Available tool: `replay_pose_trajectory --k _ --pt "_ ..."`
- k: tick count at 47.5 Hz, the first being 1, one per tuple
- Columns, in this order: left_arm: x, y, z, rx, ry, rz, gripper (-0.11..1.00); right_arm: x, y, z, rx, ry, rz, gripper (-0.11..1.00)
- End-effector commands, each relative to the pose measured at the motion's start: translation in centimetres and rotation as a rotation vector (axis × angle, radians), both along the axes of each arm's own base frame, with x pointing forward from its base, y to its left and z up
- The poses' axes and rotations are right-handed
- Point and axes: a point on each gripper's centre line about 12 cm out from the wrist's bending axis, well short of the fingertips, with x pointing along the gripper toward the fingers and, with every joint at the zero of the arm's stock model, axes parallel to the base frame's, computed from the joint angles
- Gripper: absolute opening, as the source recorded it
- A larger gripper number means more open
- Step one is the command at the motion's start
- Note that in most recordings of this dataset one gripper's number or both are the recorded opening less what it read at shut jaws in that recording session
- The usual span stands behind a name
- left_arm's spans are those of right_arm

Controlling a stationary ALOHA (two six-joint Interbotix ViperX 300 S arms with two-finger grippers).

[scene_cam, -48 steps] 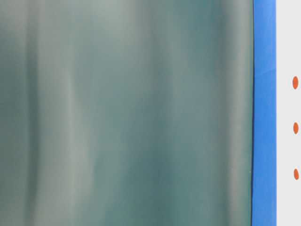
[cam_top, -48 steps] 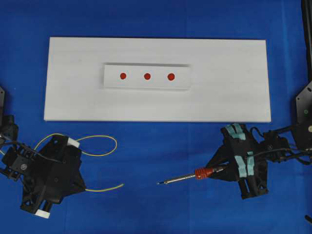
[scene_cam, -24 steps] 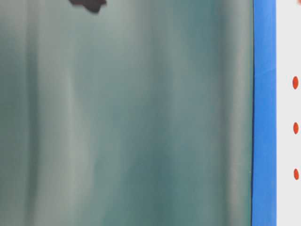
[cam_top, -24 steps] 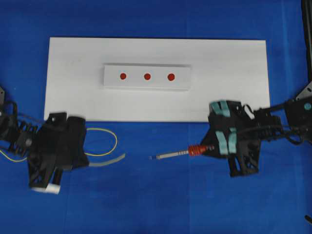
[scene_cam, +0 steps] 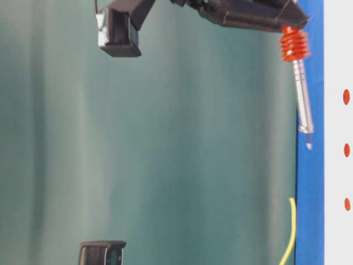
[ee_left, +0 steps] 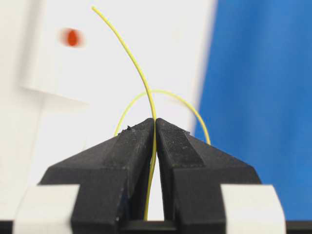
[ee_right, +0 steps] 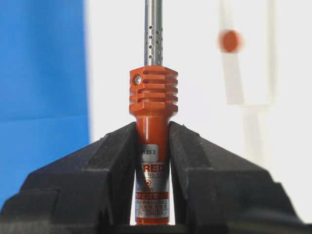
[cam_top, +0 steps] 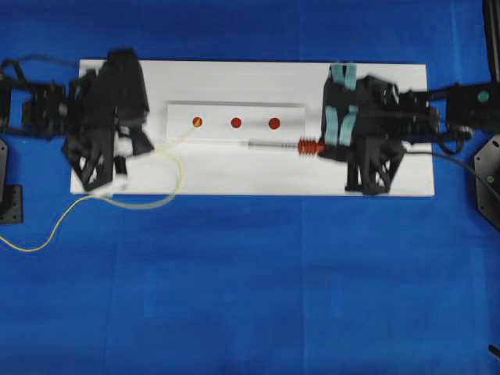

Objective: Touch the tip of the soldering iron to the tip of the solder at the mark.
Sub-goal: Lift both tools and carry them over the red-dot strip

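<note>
Seen from the left wrist, the left gripper [ee_left: 155,127] is pinched tight on the solder [ee_left: 127,51], which arcs out ahead of the jaws toward a blurred red mark [ee_left: 72,37] up and to the left; a loop of the same wire bows out just behind the pinch point. The right gripper [ee_right: 152,141] is clamped on the red-orange handle of the soldering iron [ee_right: 153,95], whose perforated shaft runs straight out ahead of the jaws.

From overhead, the solder's free end reaches the leftmost mark [cam_top: 198,122] on the raised white strip [cam_top: 293,133], while the iron's shaft [cam_top: 269,144] lies beyond its jaws along the strip's near edge, short of that mark. To do this well, I judge the solder should be kept steady and the iron brought in slowly, tip to tip.

The iron's tip is cut off at the top of the right wrist view. Overhead blur hides whether the wire end actually touches the mark.
</note>
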Motion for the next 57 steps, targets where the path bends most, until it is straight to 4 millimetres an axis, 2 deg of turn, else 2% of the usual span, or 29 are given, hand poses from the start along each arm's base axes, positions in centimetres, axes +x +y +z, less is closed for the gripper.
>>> replay_pose_trajectory --k 1,8,27,45,57 --pt "0.4 1.2 1.3 0.023 -0.036 0.019 0.02 0.3 -1.4 1.6 -0.021 -0.039 -0.031 0.06" --pt "0.5 2.3 1.3 0.034 -0.029 0.042 0.02 0.1 -2.3 1.7 -0.021 -0.017 -0.057 0.06" --pt "0.7 1.7 0.6 0.009 0.032 0.038 0.02 0.1 -2.4 1.8 -0.033 -0.012 -0.052 0.06" --pt "1.9 1.2 -3.9 -0.020 0.117 0.038 0.02 0.0 -2.9 1.8 -0.052 -0.008 -0.055 0.06" --pt "1.8 0.4 -4.5 -0.028 0.111 0.027 0.02 0.0 -3.2 1.9 -0.057 -0.012 -0.061 0.06"
